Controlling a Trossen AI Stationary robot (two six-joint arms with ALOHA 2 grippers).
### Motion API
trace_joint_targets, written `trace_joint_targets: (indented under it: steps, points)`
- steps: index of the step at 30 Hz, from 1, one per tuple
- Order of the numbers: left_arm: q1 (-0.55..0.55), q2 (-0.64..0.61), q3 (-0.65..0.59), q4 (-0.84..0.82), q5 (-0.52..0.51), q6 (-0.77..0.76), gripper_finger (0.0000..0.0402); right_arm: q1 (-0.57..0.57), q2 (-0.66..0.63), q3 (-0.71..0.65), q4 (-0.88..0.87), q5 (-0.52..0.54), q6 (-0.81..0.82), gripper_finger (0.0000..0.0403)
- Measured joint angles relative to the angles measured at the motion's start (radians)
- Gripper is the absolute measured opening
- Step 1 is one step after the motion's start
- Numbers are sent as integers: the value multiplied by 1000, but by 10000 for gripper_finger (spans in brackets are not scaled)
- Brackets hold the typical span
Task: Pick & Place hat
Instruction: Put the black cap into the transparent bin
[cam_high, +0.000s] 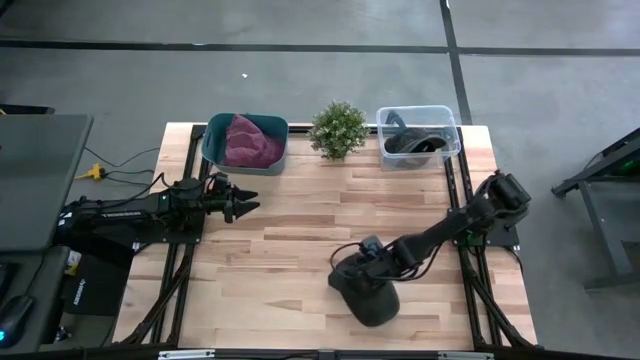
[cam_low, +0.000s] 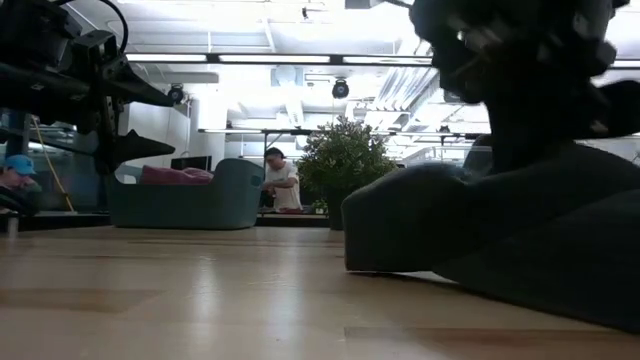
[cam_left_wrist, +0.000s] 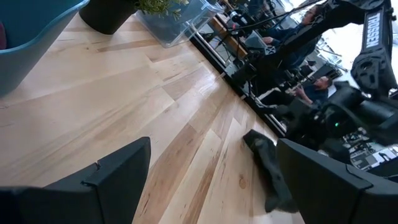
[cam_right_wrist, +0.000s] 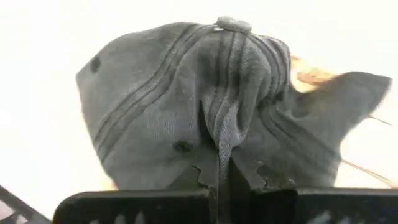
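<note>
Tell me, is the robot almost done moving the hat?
Not yet. Done: the right pincer has shut on the dark grey cap, pinching a fold of its fabric. In hand: the cap sits on the wooden table near its front edge. Left: lifting it and placing it, maybe in the clear bin or the teal bin. The left pincer waits, open.

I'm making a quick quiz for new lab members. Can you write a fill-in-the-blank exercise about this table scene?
1. The right end effector is shut on the dark grey ____.
2. The left end effector hangs ____, holding nothing.
3. The teal bin holds a ____ cloth.
4. The potted plant stands between the teal bin and the ____ plastic box.

Missing words: hat; open; purple; clear
</note>
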Motion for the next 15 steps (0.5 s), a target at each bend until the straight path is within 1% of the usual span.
trace_joint_targets:
  steps: [10,15]
  points:
    - [0,0,0,0,0,0,337,1,-142,0,-79,70,6,1]
    - [0,0,0,0,0,0,337,-1,-211,1,-135,127,23,1]
